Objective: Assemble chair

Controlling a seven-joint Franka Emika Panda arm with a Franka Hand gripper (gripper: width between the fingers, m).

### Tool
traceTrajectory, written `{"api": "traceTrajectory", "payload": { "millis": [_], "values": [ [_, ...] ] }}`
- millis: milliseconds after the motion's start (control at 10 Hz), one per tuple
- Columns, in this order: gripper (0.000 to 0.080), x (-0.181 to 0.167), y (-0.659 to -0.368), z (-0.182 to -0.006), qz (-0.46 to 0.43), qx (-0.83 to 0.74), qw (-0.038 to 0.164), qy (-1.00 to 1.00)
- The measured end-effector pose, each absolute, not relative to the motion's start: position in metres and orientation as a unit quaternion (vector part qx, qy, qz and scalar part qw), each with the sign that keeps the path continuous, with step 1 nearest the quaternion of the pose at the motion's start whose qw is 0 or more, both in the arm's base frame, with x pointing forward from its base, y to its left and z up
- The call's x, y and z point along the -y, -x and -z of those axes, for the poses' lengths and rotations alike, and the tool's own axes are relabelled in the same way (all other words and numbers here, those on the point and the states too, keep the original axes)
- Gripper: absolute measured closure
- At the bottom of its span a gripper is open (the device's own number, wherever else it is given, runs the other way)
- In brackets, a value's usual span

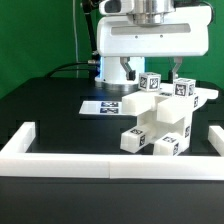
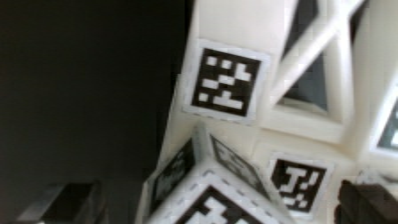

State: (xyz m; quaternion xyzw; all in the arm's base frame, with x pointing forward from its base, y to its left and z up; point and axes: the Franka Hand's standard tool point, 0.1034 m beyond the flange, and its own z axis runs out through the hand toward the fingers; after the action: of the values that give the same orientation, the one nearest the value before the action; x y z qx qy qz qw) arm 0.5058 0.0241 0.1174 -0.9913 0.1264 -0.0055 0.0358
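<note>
The white chair (image 1: 160, 120) sits on the black table (image 1: 50, 110), pushed near the white wall (image 1: 110, 163) so it stays put. It lies tipped over, its long side pointing toward the exterior view's right. The gripper (image 1: 176, 72) hangs above it, wide open, holding nothing.

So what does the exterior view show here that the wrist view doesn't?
Exterior view only: the whole small matte-white blocky plastic chair lying on the black table, the flat white marker board on its exterior-view left, the long low white border wall, and the arm's two-finger gripper just above the chair, jaws open, holding nothing.

Wrist view only: a close look at the chair's X-braced panel and the pattern of the square black-and-white tag on its frame.

Both: the same white chair with its tags, against the dark table.
</note>
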Motion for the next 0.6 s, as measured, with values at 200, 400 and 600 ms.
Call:
{"api": "traceTrajectory", "payload": {
  "millis": [200, 400, 600],
  "values": [
    [0.0151, -0.0237, -0.5061, -0.1168, 0.009, -0.063, 0.035, 0.997],
    [0.0151, -0.0227, -0.5064, -0.1169, 0.012, 0.008, 0.034, 0.999],
    [0.0151, -0.0216, -0.5072, -0.1177, 0.013, 0.104, 0.023, 0.994]
  ]
}}
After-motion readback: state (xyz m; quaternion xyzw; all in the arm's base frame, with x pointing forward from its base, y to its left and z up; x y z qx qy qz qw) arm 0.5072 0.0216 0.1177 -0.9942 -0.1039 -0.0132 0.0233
